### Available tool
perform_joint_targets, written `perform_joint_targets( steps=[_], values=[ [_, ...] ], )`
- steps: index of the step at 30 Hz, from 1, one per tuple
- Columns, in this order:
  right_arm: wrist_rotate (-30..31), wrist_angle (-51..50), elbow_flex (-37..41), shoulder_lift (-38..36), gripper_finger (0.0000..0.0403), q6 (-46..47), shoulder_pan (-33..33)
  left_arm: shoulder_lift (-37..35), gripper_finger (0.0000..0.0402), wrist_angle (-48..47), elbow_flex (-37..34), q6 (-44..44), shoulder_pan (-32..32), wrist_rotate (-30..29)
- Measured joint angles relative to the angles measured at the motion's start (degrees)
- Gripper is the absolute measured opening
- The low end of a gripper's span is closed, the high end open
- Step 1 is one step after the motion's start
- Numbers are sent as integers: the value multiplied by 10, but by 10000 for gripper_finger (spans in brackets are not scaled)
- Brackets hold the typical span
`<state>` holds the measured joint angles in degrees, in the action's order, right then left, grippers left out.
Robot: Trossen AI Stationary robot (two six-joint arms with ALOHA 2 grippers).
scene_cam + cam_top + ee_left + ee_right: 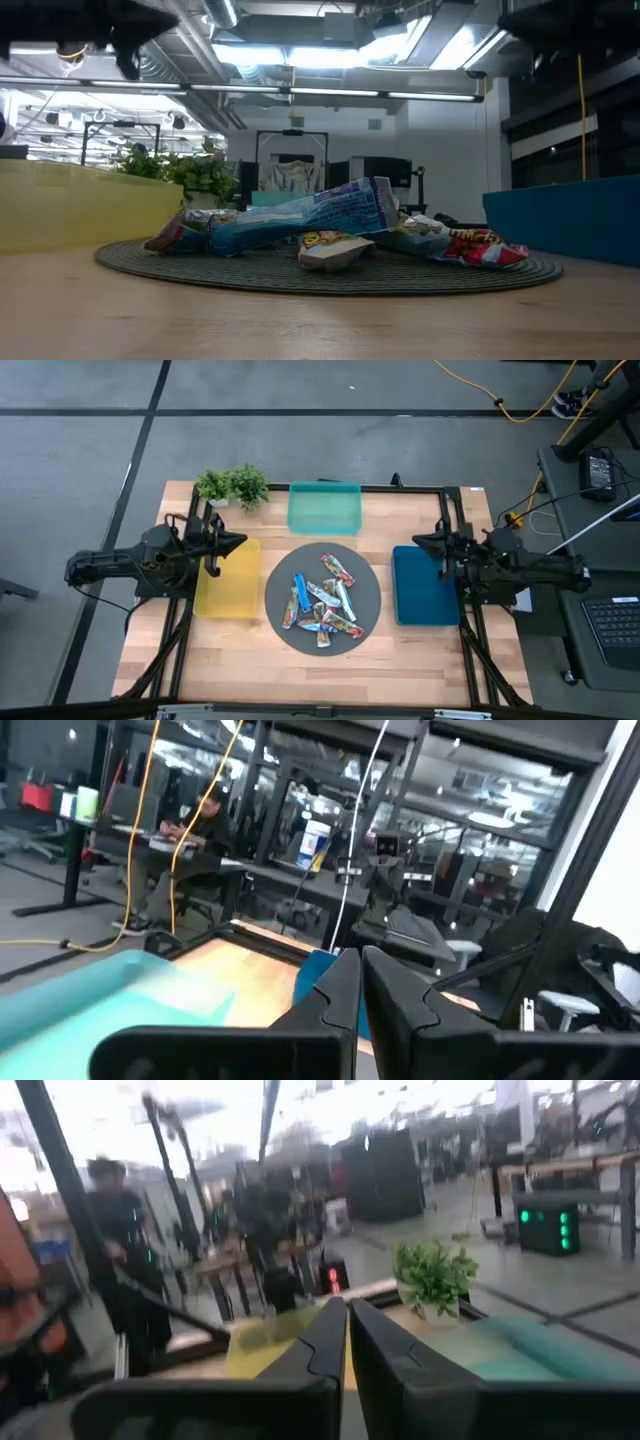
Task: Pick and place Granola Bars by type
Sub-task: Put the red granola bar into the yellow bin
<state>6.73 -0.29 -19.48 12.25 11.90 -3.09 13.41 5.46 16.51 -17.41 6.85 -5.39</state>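
Wooden surface (240,650) with a round grey mat (281,608) at its centre; the granola bars (322,603) lie heaped on the mat, overlapping one another, none in any tray. From table height the heap shows a long blue-and-white bar (300,218) lying across the top, a red-and-yellow bar (470,245) off to one side, and a pale one (335,250) at the front edge. Three trays ring the mat: a yellow tray (229,578) on the left-arm side, a light teal tray (324,508) at the far edge, a dark blue tray (423,586) on the right-arm side. All three look bare of bars. A small potted plant (233,484) stands at the far corner, just beside the teal tray. Left end effector (238,541) hangs above the far edge of the yellow tray, fingers (330,995) pressed together, holding nothing. Right end effector (417,541) hangs above the far edge of the dark blue tray, fingers (325,1342) likewise pressed together and empty. Both arms sit raised, well apart from the heap, pointing inward toward each other. Beyond the surface a person (200,820) sits at a desk in the room; another figure stands in the background of the right wrist view, too blurred to make out.
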Motion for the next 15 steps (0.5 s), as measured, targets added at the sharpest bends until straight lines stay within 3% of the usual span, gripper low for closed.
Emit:
perform_joint_targets(
  steps=[5, 11, 15],
  values=[
    [28, -118, -115, 86, 23, -53, 0, 161, 8, -90, 150, -27, 0, 20],
    [39, -120, -181, 163, 23, -156, 0, 321, 8, -105, 269, 3, -3, 86],
    [38, -117, -197, 192, 23, -198, 0, 393, 8, -105, 314, -32, -20, 129]
  ],
)
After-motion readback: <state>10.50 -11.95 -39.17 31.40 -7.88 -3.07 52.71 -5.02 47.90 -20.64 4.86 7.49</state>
